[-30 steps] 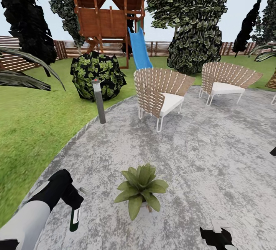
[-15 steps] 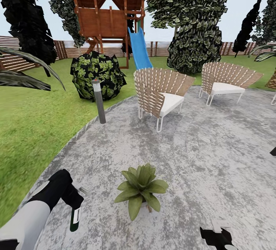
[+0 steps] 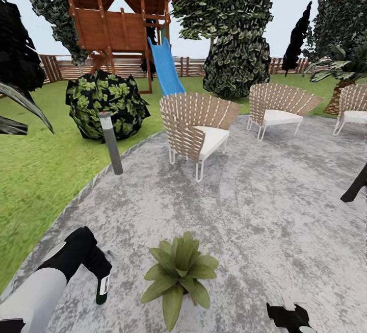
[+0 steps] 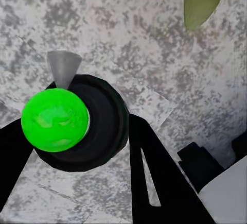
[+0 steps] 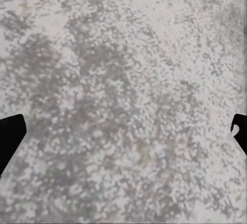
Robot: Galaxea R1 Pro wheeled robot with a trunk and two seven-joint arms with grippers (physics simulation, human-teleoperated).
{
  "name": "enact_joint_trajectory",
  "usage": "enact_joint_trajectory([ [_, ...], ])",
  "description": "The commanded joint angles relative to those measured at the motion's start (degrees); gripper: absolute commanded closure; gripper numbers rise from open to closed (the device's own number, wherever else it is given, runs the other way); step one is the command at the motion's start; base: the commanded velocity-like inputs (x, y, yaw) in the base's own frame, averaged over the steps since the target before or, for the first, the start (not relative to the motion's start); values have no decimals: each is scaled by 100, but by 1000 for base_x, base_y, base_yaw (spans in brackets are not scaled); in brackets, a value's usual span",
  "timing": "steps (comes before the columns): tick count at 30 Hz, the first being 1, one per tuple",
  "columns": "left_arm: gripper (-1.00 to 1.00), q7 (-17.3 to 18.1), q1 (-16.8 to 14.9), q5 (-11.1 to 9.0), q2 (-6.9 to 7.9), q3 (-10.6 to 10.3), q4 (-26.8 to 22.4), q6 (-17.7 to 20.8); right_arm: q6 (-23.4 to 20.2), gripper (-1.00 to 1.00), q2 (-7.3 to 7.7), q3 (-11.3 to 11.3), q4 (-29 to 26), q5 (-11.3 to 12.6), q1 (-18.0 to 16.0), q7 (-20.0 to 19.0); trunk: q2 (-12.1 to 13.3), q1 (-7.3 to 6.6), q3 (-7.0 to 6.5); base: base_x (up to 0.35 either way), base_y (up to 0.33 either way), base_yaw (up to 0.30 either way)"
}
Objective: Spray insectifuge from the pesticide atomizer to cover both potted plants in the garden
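Pesticide atomizer [image 3: 103, 286] already clamped in left gripper [image 3: 100, 272] just beside one potted plant [image 3: 178, 273]; right gripper [image 5: 123, 131] spread, unladen; spraying of both plants seemingly still ahead.

Rough mottled grey stone patio [image 3: 265, 200]; woven wooden-slat chairs [image 3: 196, 121]; glossy dark plastic atomizer [image 3: 103, 287]; matt leaves [image 3: 178, 272].
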State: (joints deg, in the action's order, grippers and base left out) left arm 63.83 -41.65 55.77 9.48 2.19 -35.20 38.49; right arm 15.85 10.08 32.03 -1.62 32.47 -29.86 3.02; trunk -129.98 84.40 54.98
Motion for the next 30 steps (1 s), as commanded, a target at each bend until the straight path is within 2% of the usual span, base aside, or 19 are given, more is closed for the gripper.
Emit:
enact_joint_trajectory([
  [1, 100, 47, -1, 43, -2, 19, -4, -54, 6, -100, 1, 49, -1, 27, -2, 23, -2, 2, 4, 256, 54, -112],
  [6, 100, 85, 7, 51, 10, -21, 12, -996, 8, -100, 6, 49, 8, 18, -2, 31, -2, 2, 2, 67, 13, -27],
  [8, 100, 100, 8, 62, 10, -24, 13, -1115, 12, -100, 12, 49, 11, 17, -2, 32, -2, 2, 2, 8, 2, -3],
  [12, 100, 111, 102, 160, -35, -73, 35, -1213, 14, -100, 27, 49, 12, 19, -2, 32, -2, 2, 2, 2, 0, -1],
  [18, 100, 202, 278, 196, -86, -529, 82, -1244, 15, -100, 34, 49, 13, 14, -2, 32, -2, 2, 2, 0, 0, 0],
  [23, 100, 225, 339, 213, -161, -667, 45, -1235, 15, -100, 31, 49, 13, 14, -2, 32, -2, 2, 2, 0, 0, 0],
  [24, 100, 223, 340, 214, -187, -682, 27, -1234, 15, -100, 30, 51, 13, 14, -2, 32, -2, 2, 2, 0, 0, 0],
  [26, 100, 214, 336, 238, -328, -804, 6, -1224, 15, -100, 32, 50, 13, 14, 0, 32, -2, 2, 2, 0, 0, 0],
  [27, 100, 211, 322, 298, -410, -989, 0, -1212, 15, -100, 35, 49, 13, 14, 1, 32, -2, 2, 2, 0, 0, 0],
  [28, 100, 213, 307, 330, -443, -1124, -2, -1190, 15, -100, 36, 49, 13, 15, 0, 32, -2, 2, 2, 0, 0, 0],
  [30, 100, 211, 293, 345, -468, -1223, -4, -1177, 15, -100, 37, 49, 13, 16, 0, 32, -2, 2, 2, 0, 0, 0],
])
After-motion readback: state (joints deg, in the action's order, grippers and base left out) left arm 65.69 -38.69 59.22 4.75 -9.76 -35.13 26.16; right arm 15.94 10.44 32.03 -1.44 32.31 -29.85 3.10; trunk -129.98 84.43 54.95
